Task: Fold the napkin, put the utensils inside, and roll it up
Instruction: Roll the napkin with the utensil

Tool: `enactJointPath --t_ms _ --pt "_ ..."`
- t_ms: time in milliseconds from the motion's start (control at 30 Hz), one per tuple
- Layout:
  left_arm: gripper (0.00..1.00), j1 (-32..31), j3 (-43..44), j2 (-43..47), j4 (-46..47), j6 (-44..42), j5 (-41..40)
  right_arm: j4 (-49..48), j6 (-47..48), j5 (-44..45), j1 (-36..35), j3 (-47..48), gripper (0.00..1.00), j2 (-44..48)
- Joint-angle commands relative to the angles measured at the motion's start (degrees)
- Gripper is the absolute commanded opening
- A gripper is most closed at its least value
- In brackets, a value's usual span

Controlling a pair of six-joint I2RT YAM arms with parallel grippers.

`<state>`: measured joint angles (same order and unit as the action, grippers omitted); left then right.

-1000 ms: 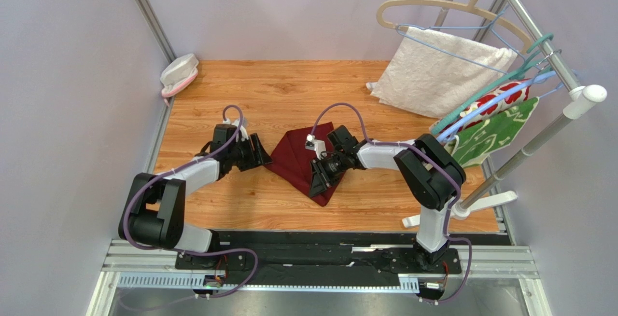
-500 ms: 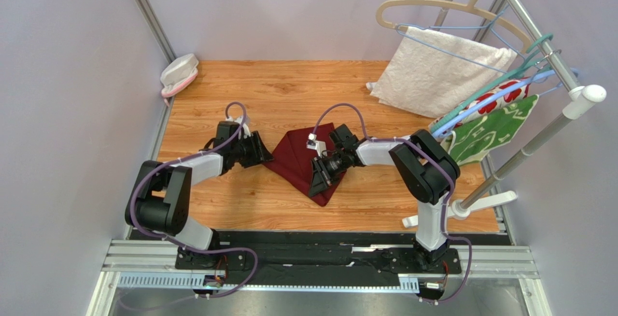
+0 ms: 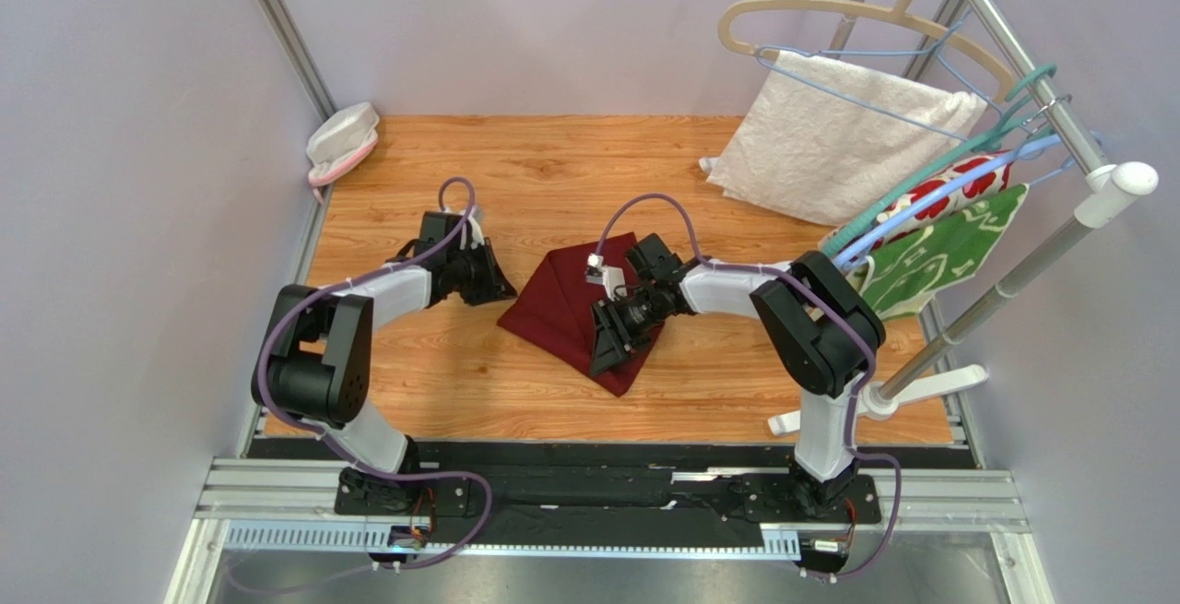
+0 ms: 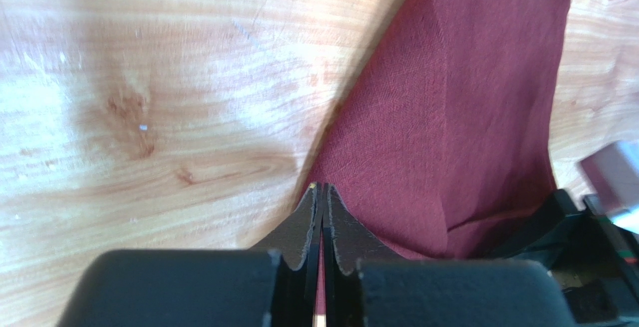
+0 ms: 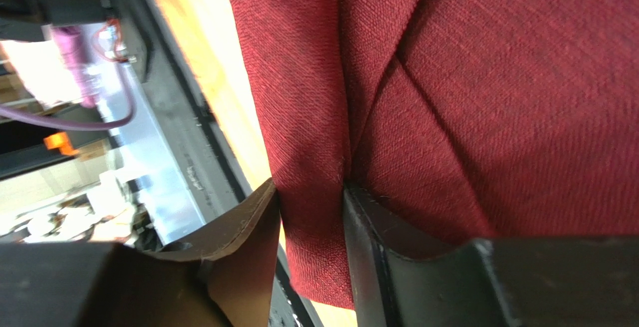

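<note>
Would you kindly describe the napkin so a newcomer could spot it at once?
Look at the middle of the wooden table, between the left arm and the right arm. The napkin lies folded, plain dark red. The white towel and floral cloths hang on the rack at the right.

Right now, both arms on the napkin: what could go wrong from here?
1. The left fingers look shut on only the napkin's thin edge; a pull could slip it free.
2. The right fingers clamp a bunched fold; tugging may drag or crease the cloth instead of flattening it.
3. No utensils show in any view.
</note>
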<state>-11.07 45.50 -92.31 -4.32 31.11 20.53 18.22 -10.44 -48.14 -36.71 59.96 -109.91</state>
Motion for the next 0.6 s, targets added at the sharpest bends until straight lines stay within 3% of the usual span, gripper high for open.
enactJointPath --t_ms 0,267,433,567 --pt "0.02 0.08 2.14 -0.5 -3.68 -1.32 1.61 7.09 3.31 9.03 -0.03 3.22 0.42 3.38" --pt "0.07 0.0 0.74 3.7 -4.12 -1.58 -1.01 7.36 3.76 10.35 -0.38 4.73 0.43 1.45" --pt "0.37 0.08 -2.16 7.23 -3.42 0.0 -2.07 7.36 3.93 11.84 -0.56 3.93 0.41 1.54" --pt "0.49 0.08 -4.97 9.96 -1.31 1.32 -2.35 7.1 4.02 12.89 -0.56 3.76 0.38 0.22"
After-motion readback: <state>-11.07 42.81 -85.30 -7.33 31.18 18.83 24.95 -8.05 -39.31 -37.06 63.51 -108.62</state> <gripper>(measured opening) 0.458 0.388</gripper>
